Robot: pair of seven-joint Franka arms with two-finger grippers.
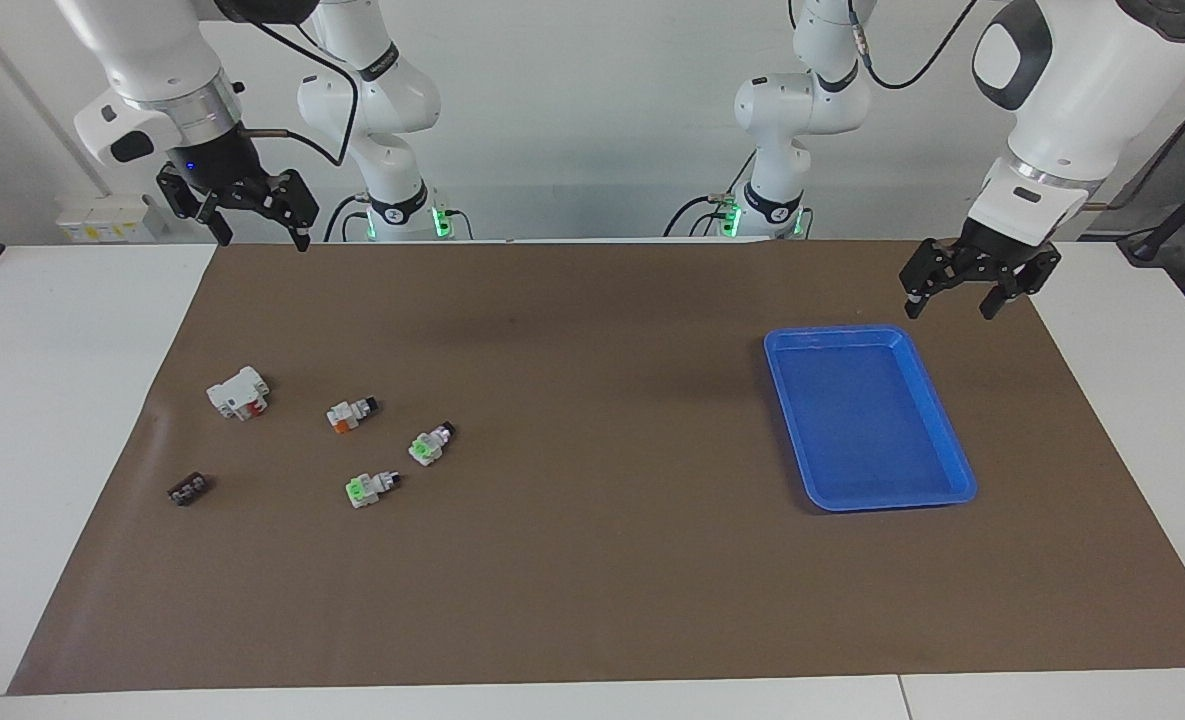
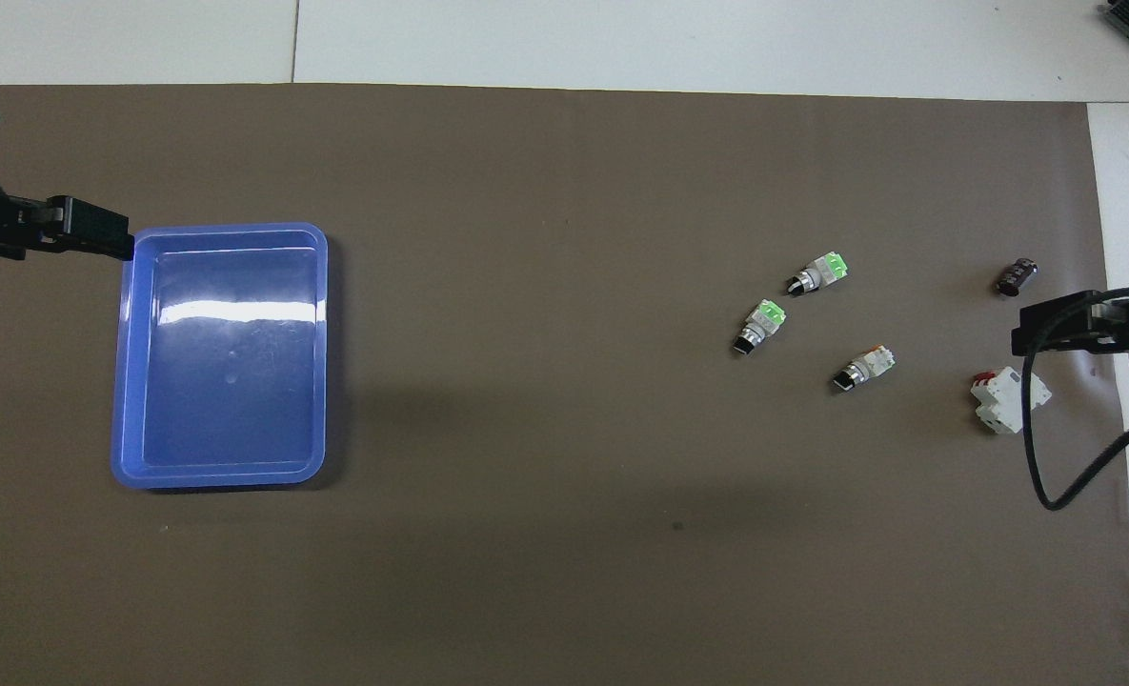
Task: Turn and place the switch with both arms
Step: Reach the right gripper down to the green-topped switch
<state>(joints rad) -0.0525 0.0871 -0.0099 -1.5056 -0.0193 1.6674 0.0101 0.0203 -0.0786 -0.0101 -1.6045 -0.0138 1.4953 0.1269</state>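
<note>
Three switches lie on the brown mat toward the right arm's end. One shows an orange-red side [image 1: 352,412] [image 2: 866,368]. Two show green faces: one [image 1: 432,443] [image 2: 759,326], and one farther from the robots [image 1: 372,487] [image 2: 819,272]. My right gripper [image 1: 262,238] [image 2: 1031,333] is open and empty, raised over the mat's edge near the white block. My left gripper [image 1: 952,308] [image 2: 116,240] is open and empty, raised beside the blue tray's corner. Neither touches a switch.
A blue tray [image 1: 852,331] [image 2: 231,230] stands empty toward the left arm's end. A bigger white block with a red patch [image 1: 239,392] [image 2: 1007,398] and a small dark brown piece [image 1: 188,489] [image 2: 1016,276] lie beside the switches. A black cable [image 2: 1036,448] hangs from the right arm.
</note>
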